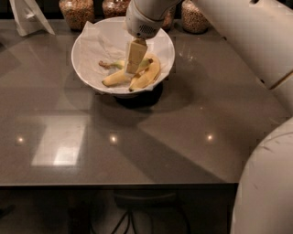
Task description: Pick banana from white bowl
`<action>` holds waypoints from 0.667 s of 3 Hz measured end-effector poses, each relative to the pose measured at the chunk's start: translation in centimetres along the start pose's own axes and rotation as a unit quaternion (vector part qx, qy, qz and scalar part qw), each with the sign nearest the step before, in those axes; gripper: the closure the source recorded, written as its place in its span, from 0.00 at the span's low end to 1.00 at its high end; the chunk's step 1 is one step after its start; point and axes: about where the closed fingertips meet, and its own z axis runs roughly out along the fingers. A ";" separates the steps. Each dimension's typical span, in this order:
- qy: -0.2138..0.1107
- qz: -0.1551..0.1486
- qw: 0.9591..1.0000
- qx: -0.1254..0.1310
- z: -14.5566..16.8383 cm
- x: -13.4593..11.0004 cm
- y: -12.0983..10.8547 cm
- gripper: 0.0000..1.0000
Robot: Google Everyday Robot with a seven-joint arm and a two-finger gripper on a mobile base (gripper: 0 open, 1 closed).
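The white bowl (87, 41), lined with crumpled white paper, stands on a dark base at the back middle of the grey table. Three bananas lie in it. The long slim banana (114, 79) runs from the lower left up to a dark tip at the upper right, and its middle is hidden by my gripper. A plumper curved banana (147, 75) lies to its right. A shorter banana with a brown stem (110, 65) lies behind it. My gripper (133, 68) points down at a slant inside the bowl, right over the slim banana's middle.
Glass jars of grain (77, 11) stand in a row behind the bowl. A white stand (27, 16) is at the back left. My white arm (247, 36) crosses the upper right, and another part of it (265, 183) fills the lower right corner.
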 end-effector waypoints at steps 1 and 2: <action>0.017 0.012 1.000 -0.005 0.9 1.2 0.0 0.27; 0.030 0.025 0.999 -0.009 1.5 2.2 0.2 0.51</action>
